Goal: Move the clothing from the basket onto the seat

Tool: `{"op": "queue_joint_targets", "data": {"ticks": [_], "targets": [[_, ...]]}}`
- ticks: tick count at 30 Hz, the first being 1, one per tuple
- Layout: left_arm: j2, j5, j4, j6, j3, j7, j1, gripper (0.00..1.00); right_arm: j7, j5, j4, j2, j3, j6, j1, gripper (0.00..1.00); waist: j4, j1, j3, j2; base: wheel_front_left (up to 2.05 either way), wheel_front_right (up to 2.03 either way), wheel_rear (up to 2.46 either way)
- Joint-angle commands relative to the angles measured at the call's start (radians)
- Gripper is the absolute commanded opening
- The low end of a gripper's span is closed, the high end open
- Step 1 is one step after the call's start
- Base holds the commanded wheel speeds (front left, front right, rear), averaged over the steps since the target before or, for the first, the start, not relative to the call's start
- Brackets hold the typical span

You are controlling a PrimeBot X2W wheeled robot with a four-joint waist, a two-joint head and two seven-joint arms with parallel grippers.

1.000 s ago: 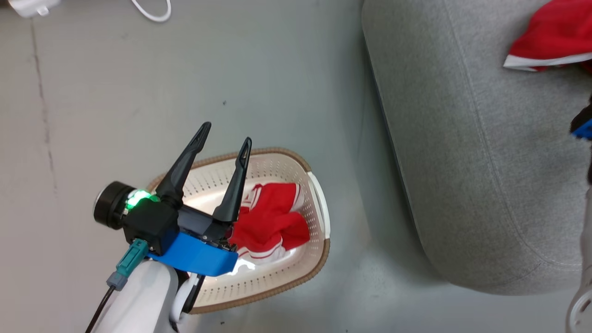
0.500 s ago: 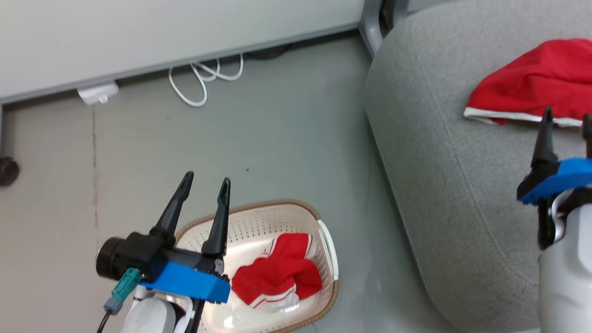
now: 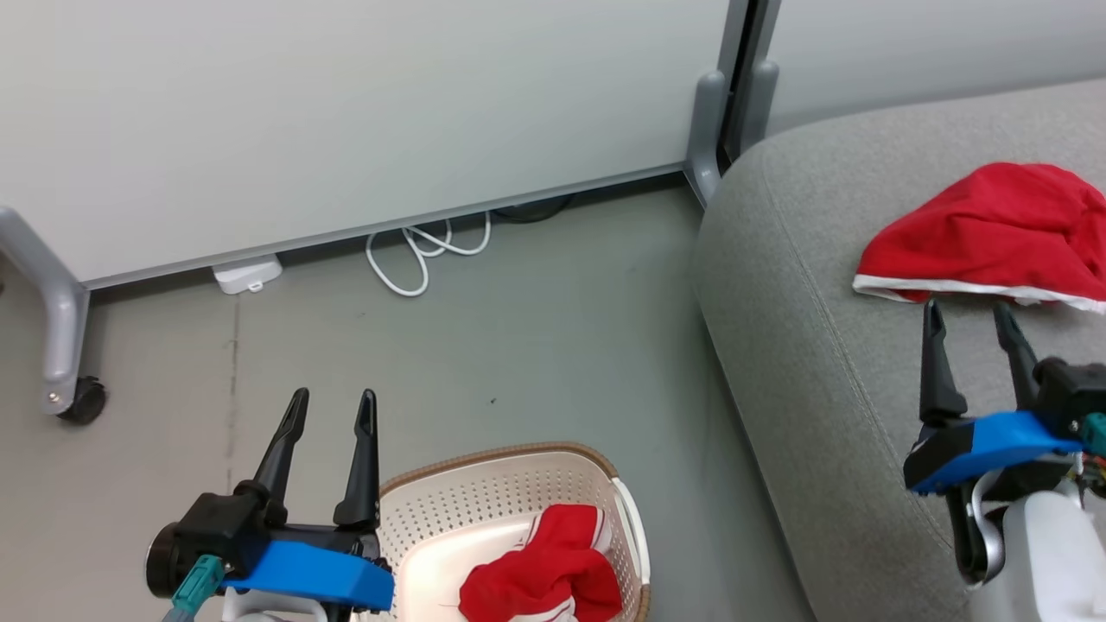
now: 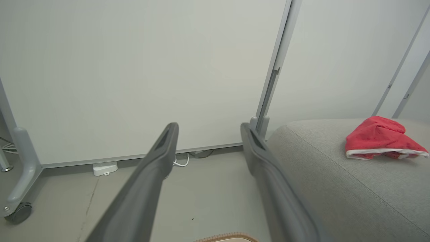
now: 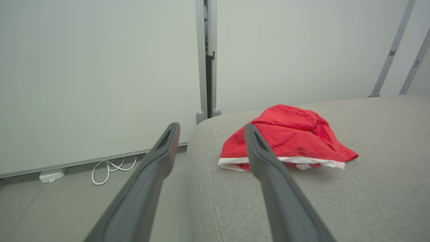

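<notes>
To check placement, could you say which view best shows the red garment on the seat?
The right wrist view: the red garment is closest and largest, one finger crossing its edge. The left wrist view shows it small; the head view crops its right side.

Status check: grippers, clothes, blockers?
Left gripper open, empty, by basket. Right gripper open, empty, over seat. First garment on seat; second garment in basket. No blockers seen.
</notes>
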State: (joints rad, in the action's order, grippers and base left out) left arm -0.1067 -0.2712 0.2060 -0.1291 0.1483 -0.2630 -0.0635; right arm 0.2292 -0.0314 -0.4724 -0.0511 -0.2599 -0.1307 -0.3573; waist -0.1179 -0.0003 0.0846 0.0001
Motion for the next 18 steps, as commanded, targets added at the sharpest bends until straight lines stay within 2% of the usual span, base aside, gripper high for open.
{"op": "queue_joint_targets", "data": {"ticks": [1, 10, 18], "targets": [[0.0, 0.004, -0.001, -0.001, -0.008, -0.003, 0.007, 1.0, 0.003, 0.019, 0.018, 0.001, 0.013, 0.0, 0.026, 1.0, 0.014, 0.0003, -0.013, -0.0001, 0.0, 0.0, 0.0], [0.004, 0.002, 0.046, -0.001, -0.045, -0.003, 0.035, 1.0, -0.023, 0.087, 0.12, 0.001, 0.099, 0.0, 0.177, 1.0, 0.082, 0.0003, -0.059, -0.0001, 0.0, 0.0, 0.0], [0.002, 0.007, 0.1, -0.001, -0.062, -0.003, 0.042, 1.0, -0.043, 0.084, 0.199, 0.0, 0.145, 0.0, 0.271, 1.0, 0.134, 0.0003, -0.081, -0.0001, 0.0, 0.0, 0.0]]}}
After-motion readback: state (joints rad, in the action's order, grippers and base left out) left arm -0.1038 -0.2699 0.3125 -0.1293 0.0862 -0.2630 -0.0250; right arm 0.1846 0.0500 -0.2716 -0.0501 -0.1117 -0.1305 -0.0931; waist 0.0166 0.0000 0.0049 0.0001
